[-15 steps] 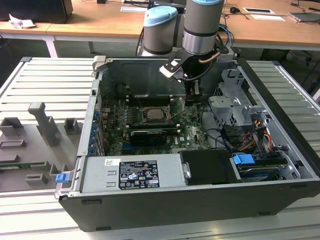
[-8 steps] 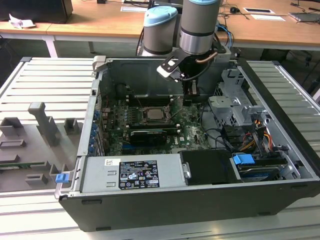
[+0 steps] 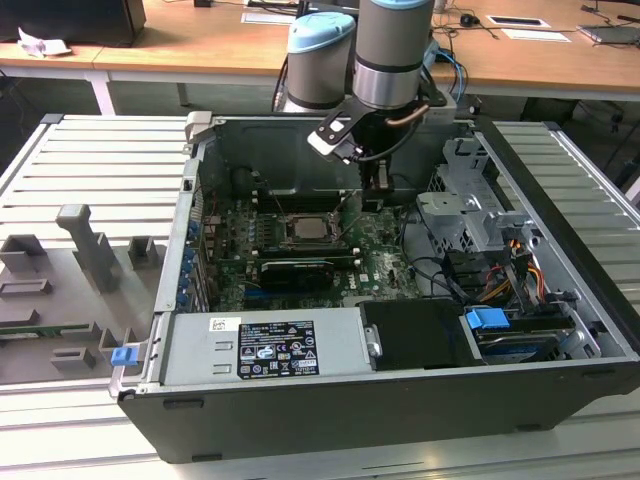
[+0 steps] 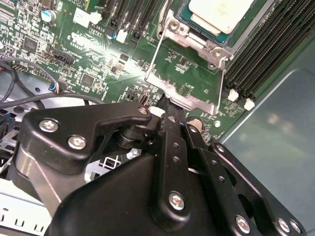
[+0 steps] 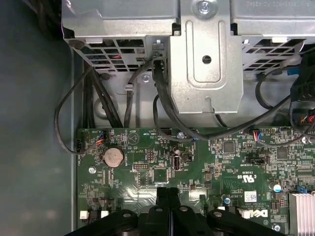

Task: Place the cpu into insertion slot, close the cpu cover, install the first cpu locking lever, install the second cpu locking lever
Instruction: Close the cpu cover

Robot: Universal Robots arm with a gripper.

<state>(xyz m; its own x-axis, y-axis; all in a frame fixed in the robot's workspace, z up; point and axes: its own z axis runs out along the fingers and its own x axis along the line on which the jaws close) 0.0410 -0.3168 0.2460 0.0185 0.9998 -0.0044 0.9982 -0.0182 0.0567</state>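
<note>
1. Silver metal forms the power supply box (image 3: 200, 350) lying along the near wall of an open black computer case (image 3: 300, 420). The case sits on a slatted metal table (image 3: 100, 170).
2. A blue clip (image 3: 123, 355) sticks out at the box's end on the exterior view's left. A blue connector (image 3: 487, 325) sits toward the exterior view's right, among cables.
3. Grey moulded holders (image 3: 85, 250) lie on the table outside the case, on the exterior view's left.
4. A green circuit board (image 3: 385, 265) covers the case floor behind the box, and a long black card (image 3: 295, 270) lies on it.
5. Just beyond the card, the cpu (image 3: 305, 228) rests flat in the insertion slot (image 4: 197, 42) with its pale face bare.
6. The cpu cover (image 4: 184, 98) is swung open off the slot toward the gripper, and green board shows through its cut-out centre. 2 thin strips of its frame run along its sides.
7. The gripper (image 4: 169, 105) hangs low over the board, just beside the slot on the exterior view's right. Its black fingers (image 4: 172, 147) are pressed together, with their tips at the cover's free edge. Whether that thin edge is caught between them cannot be told.
8. In the first wrist view, a silver drive cage (image 5: 206, 64) with black cables lies beyond the board's edge. A coin battery (image 5: 112, 157) sits on the board near it.
9. The grey arm (image 3: 390, 50) comes down over the case's far wall, with wooden desks (image 3: 220, 40) behind.
</note>
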